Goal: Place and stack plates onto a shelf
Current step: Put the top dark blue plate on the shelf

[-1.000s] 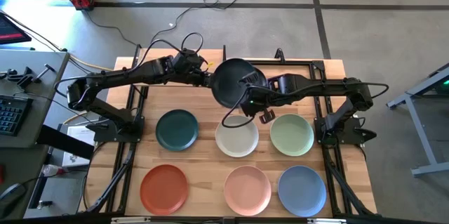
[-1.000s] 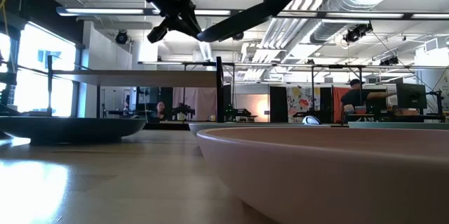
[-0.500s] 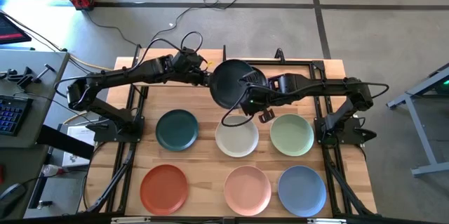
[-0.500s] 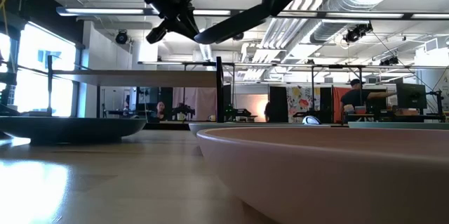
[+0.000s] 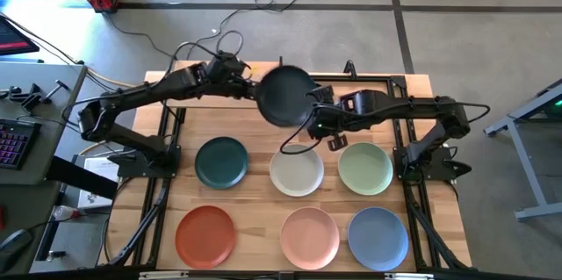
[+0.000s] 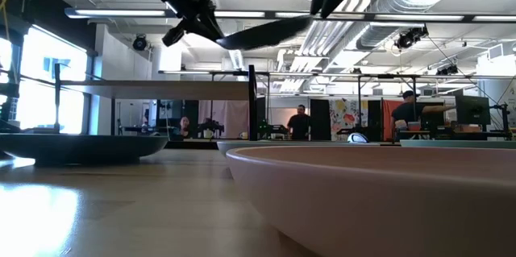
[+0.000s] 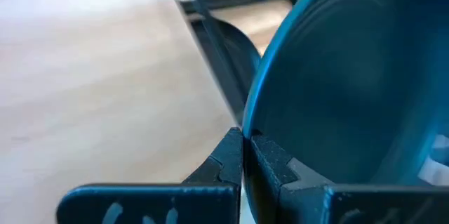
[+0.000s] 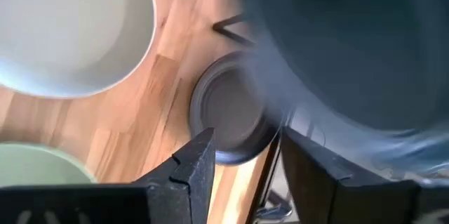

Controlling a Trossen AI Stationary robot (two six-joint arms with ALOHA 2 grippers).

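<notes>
Pinching the rim of a charcoal plate (image 5: 284, 96) in my left gripper (image 5: 247, 87), I hold it aloft at twelve o'clock over the shelf (image 5: 373, 81). My right gripper (image 5: 318, 120), fingers spread, sits at the plate's four o'clock, holding nothing. Another charcoal plate (image 8: 228, 122) lies beneath.

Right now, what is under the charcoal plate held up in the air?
Under the raised charcoal plate, pinched at its rim by the left gripper, the right wrist view shows a second charcoal plate lying on wood. From above, the raised plate covers it.
</notes>
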